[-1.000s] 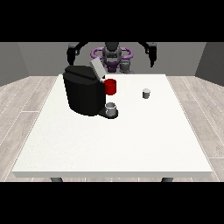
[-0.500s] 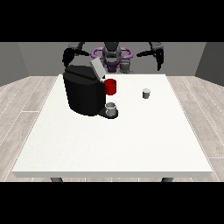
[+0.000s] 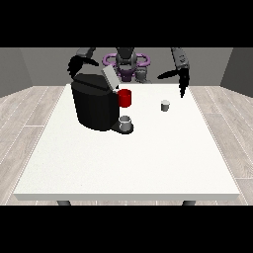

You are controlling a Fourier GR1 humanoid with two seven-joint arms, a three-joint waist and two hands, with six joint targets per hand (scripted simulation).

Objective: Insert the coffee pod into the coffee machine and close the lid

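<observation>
Two hands are hovering above the far side of the white surface (image 3: 123, 163), neither touching anything. Starting from the view's left, one hand (image 3: 75, 64) is hanging just above and behind the black coffee machine (image 3: 95, 105); whether it is spread or curled I cannot tell, since it is merging with the dark body beneath it. Below and to the right of that hand, the machine's grey lid (image 3: 109, 78) is standing tilted up and open, probably so the pod chamber is reachable from above. A red part (image 3: 125, 98) is jutting from the machine's front, and a small grey cup (image 3: 126, 123) is sitting on the drip base under it, seemingly placed to catch the brew. Further right, the coffee pod (image 3: 165, 105) is resting upright on the surface, apart from the machine. The hand at the view's right (image 3: 182, 79) is hanging above and slightly to the right of the pod, with straight fingers pointing downward and spread enough to take hold of it; it is holding nothing. Judging from this, the pod is not yet picked up, and the hand is likely positioning for a descent onto it
</observation>
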